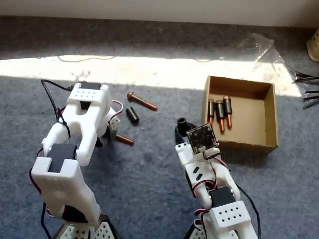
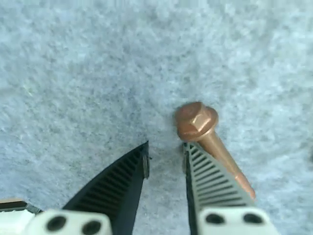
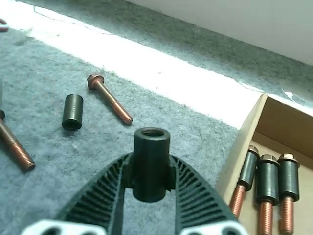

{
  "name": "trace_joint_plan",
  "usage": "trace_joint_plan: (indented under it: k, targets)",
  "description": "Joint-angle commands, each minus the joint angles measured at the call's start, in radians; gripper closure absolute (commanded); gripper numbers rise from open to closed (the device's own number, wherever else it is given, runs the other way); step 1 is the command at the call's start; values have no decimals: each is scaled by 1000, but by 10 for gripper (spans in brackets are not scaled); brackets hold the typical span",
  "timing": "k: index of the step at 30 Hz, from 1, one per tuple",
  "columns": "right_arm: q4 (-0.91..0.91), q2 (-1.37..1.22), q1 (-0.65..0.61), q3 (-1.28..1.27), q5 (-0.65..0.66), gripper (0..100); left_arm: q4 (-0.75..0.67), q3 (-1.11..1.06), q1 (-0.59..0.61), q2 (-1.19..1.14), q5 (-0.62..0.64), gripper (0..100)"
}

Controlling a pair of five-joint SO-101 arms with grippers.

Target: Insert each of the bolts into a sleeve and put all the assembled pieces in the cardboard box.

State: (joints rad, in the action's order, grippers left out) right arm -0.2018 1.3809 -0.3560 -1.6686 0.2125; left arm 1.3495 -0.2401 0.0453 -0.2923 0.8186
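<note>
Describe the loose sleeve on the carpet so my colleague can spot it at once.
From the cardboard box, look left across the grey carpet to the bolt lying below the sunlit strip. The sleeve lies beside that bolt's shank, apart from it: a short black tube on its side, empty, unlike the three bolted ones in the box and the held sleeve in the right gripper.

A bright, glaring band of sunlight crosses the carpet just behind the box. In front of the box the carpet lies in even shade.
</note>
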Motion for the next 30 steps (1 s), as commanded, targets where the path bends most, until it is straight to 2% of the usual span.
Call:
trace_joint_plan:
  k: [1, 11, 19, 27, 30]
  targets:
    - [33, 13, 10, -13, 12, 994, -12, 85, 8, 64, 9, 874]
    - [33, 13, 10, -13, 12, 994, 57, 163, 7, 64, 11, 875]
    - [33, 13, 8, -13, 12, 994, 49, 165, -47, 62, 11, 874]
    - [33, 13, 8, -13, 12, 994, 48, 156, -47, 54, 12, 874]
    - [33, 13, 8, -13, 12, 994, -2, 134, -48, 53, 12, 875]
